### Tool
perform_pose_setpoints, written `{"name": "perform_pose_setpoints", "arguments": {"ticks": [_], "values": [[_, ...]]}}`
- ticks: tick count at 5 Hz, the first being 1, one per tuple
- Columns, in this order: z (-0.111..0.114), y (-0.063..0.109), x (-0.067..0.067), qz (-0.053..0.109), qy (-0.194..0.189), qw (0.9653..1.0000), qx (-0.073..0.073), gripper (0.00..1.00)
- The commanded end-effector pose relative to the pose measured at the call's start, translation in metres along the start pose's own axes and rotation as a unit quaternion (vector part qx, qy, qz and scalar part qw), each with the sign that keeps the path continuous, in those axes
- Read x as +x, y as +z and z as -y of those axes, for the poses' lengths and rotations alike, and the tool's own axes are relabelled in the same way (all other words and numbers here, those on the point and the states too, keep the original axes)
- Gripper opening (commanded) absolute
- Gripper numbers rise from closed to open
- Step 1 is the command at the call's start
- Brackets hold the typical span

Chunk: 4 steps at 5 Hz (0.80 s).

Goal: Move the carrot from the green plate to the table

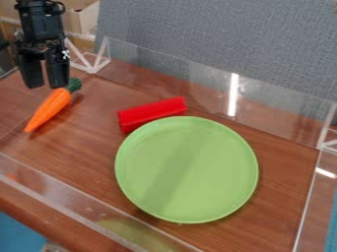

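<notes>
The orange carrot (50, 106) with its dark green stub lies on the reddish-brown table (79, 157) at the left, well apart from the green plate (186, 168). The plate sits bare at the centre-right. My black gripper (42, 81) hangs just above the carrot's green end, pointing steeply down. Its two fingers stand apart, open, with nothing between them.
A red rectangular block (153, 113) lies on the table between the carrot and the plate's far rim. Clear acrylic walls (224, 84) border the tabletop at the back, right and front. A grey panel stands behind the back wall.
</notes>
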<state>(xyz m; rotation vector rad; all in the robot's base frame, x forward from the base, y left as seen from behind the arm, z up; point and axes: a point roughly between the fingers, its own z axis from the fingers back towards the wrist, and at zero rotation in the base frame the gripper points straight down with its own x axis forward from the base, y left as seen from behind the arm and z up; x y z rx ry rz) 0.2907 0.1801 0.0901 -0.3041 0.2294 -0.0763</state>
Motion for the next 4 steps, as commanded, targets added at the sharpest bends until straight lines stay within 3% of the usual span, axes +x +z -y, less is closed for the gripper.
{"name": "perform_pose_setpoints", "arguments": {"ticks": [1,3,4], "values": [[0.012,0.041,-0.007,0.057,0.012,0.9977,0.034,1.00],[0.020,0.030,0.002,0.074,0.072,0.9945,0.022,1.00],[0.016,0.026,0.002,0.075,0.075,0.9940,0.025,1.00]]}}
